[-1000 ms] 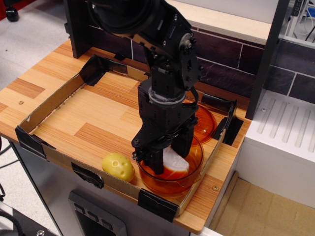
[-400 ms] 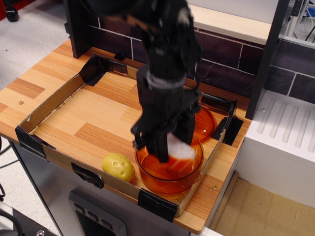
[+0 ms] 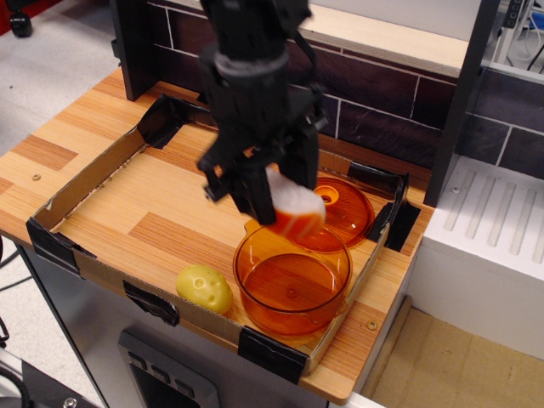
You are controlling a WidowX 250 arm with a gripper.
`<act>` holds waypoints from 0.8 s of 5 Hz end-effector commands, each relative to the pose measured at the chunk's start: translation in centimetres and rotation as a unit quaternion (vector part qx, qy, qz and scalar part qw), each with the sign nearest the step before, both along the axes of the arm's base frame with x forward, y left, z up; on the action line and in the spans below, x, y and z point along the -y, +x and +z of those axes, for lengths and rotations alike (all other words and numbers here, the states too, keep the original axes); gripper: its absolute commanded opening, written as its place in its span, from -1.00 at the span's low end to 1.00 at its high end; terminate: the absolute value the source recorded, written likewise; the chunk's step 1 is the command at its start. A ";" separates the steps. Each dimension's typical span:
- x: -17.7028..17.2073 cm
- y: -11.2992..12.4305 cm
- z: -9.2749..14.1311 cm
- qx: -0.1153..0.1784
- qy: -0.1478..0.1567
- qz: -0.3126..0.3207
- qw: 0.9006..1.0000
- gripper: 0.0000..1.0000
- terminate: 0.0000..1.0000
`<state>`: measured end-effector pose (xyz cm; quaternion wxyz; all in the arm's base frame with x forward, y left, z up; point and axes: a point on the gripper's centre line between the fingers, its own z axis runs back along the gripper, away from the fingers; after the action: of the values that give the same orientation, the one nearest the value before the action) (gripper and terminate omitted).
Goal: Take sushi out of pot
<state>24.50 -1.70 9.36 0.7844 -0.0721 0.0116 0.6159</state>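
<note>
My gripper [image 3: 276,200] is shut on the sushi [image 3: 293,210], a white-topped piece with an orange base. It holds the sushi in the air, above the far rim of the pot [image 3: 293,291]. The pot is a round transparent orange pot at the front right of the tray, and nothing shows inside it. The black arm rises from the gripper to the top of the frame.
A yellow lumpy toy [image 3: 204,288] lies left of the pot by the front wall. A flat orange lid [image 3: 344,209] lies behind the pot. A low cardboard tray wall [image 3: 93,174] with black taped corners borders the wooden surface. A white unit [image 3: 489,246] stands to the right.
My gripper has risen out of the pot with the sushi in it and moved up and slightly left. The pot and the yellow toy have not moved.
</note>
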 end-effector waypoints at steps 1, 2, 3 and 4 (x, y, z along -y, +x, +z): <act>-4.5 2.3 0.6 0.010 0.031 0.020 0.999 -1.00 -1.00; -6.9 3.7 -1.3 0.013 0.055 0.038 0.998 -1.00 -1.00; -8.4 5.2 -4.3 0.017 0.090 0.055 0.994 -1.00 -1.00; -9.7 6.3 -6.0 0.011 0.097 0.069 0.993 -1.00 -1.00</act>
<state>29.90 7.47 1.78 0.7458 0.0088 -0.0410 0.6648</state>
